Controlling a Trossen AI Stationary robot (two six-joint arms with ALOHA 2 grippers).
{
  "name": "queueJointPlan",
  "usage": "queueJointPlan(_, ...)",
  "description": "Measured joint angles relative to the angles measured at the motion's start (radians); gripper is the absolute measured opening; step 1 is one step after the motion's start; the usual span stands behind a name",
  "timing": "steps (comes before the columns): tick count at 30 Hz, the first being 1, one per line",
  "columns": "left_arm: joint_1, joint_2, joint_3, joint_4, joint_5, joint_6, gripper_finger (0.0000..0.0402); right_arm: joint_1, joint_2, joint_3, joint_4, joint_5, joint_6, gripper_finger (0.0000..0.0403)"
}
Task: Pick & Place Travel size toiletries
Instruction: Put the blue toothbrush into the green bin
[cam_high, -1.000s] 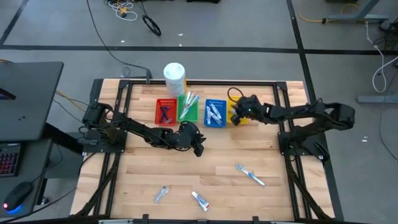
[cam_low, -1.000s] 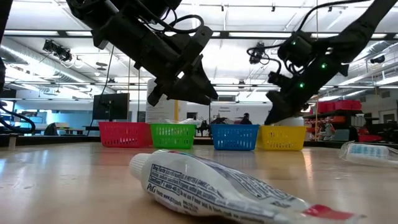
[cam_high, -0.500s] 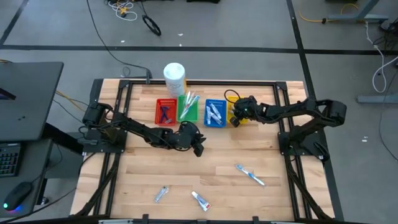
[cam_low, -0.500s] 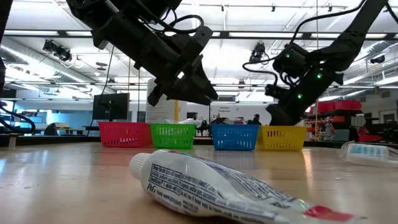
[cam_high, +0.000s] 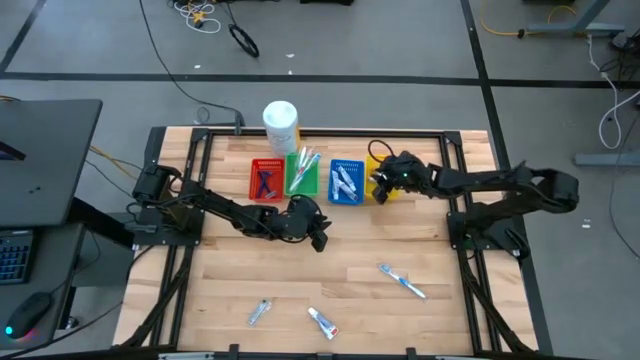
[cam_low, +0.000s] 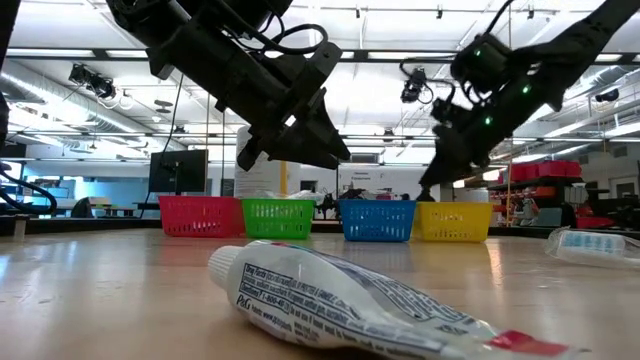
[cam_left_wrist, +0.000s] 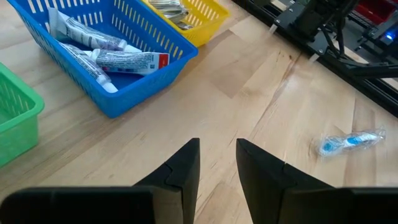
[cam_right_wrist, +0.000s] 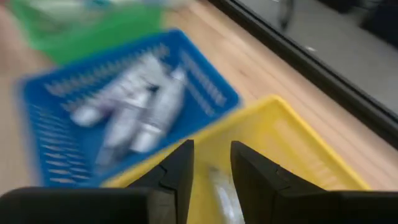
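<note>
Loose toiletries lie on the near part of the table: a wrapped toothbrush (cam_high: 402, 281), a silvery tube (cam_high: 259, 312) and a white tube (cam_high: 322, 322), which also fills the low view's foreground (cam_low: 340, 298). Four bins stand in a row at the far side: red (cam_high: 253, 180), green (cam_high: 302, 186), blue (cam_high: 334, 184), yellow (cam_high: 389, 194). My right gripper (cam_right_wrist: 211, 155) hovers open above the yellow bin (cam_right_wrist: 298, 143), where a silvery tube (cam_right_wrist: 224, 190) lies. My left gripper (cam_left_wrist: 217, 155) hangs open and empty over mid-table (cam_high: 320, 240), near the blue bin (cam_left_wrist: 143, 87).
A large white canister (cam_high: 281, 124) stands behind the bins at the far edge. The blue bin holds several white tubes (cam_left_wrist: 124, 61); the red and green bins also hold items. Black frame rails run along the table's edges. Bare wood lies between the bins and the loose items.
My right gripper has risen a little above the yellow bin, staying over it. The left arm and the items on the table have kept still.
</note>
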Motion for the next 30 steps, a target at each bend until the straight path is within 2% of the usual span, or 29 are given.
queueJointPlan(3, 0.0, 0.0, 0.0, 0.0, 0.025, 0.0, 0.0111, 0.019, -0.043, 0.0, 0.012, -0.121, 0.004, 0.0114)
queueJointPlan(9, -0.006, 0.0, 0.0, 0.0, 0.149, -0.003, 0.0111, 0.075, -0.061, 0.0, 0.076, -0.472, 0.0, 0.0114)
queueJointPlan(13, -0.023, 0.0, 0.0, 0.0, 0.158, -0.002, 0.0111, 0.133, -0.061, 0.0, 0.084, -0.632, -0.047, 0.0113)
queueJointPlan(15, -0.031, 0.0, 0.0, 0.0, 0.158, -0.002, 0.0111, 0.162, -0.061, 0.0, 0.084, -0.668, -0.082, 0.0113)
queueJointPlan(26, -0.07, 0.0, 0.03, 0.002, 0.141, 0.082, 0.0111, 0.245, -0.061, 0.0, 0.114, -0.67, -0.198, 0.0113)
queueJointPlan(30, -0.099, 0.0, 0.06, 0.003, 0.207, 0.155, 0.0111, 0.266, -0.061, 0.0, 0.114, -0.67, -0.208, 0.0113)
